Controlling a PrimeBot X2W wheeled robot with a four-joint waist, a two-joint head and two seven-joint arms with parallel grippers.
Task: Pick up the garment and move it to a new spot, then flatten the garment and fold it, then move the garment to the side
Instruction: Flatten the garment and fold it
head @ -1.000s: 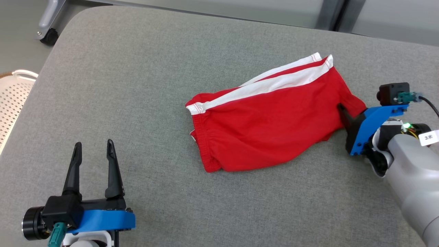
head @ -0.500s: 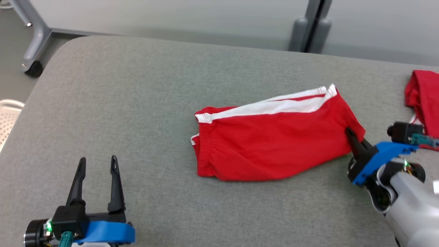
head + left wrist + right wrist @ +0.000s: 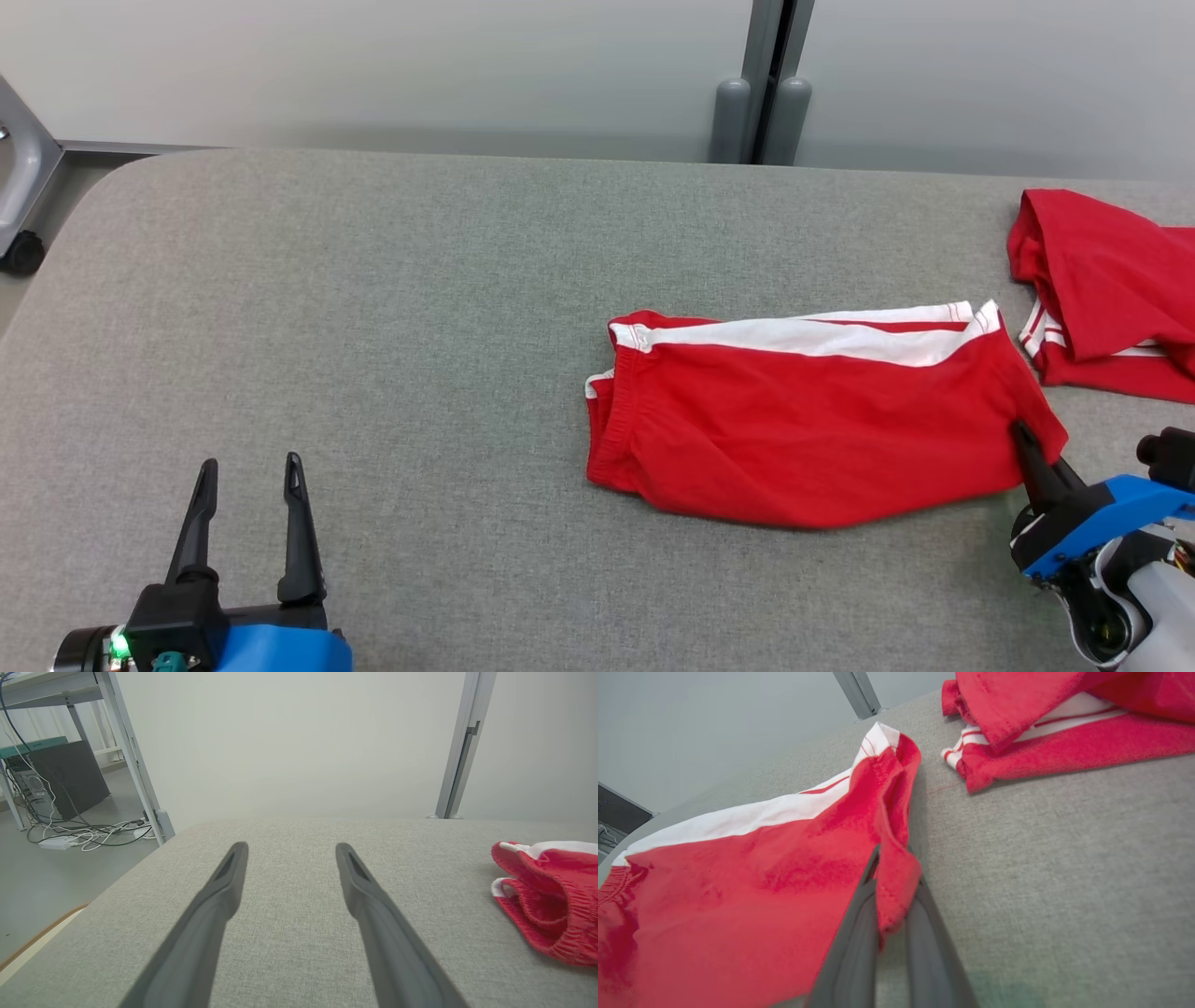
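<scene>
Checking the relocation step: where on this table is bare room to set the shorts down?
Widest bare patch: the table's left half, between its left edge, the left gripper and the red shorts' waistband. A strip runs behind them. Crowded at right, where the right gripper pinching the shorts sits beside a second red garment.
</scene>
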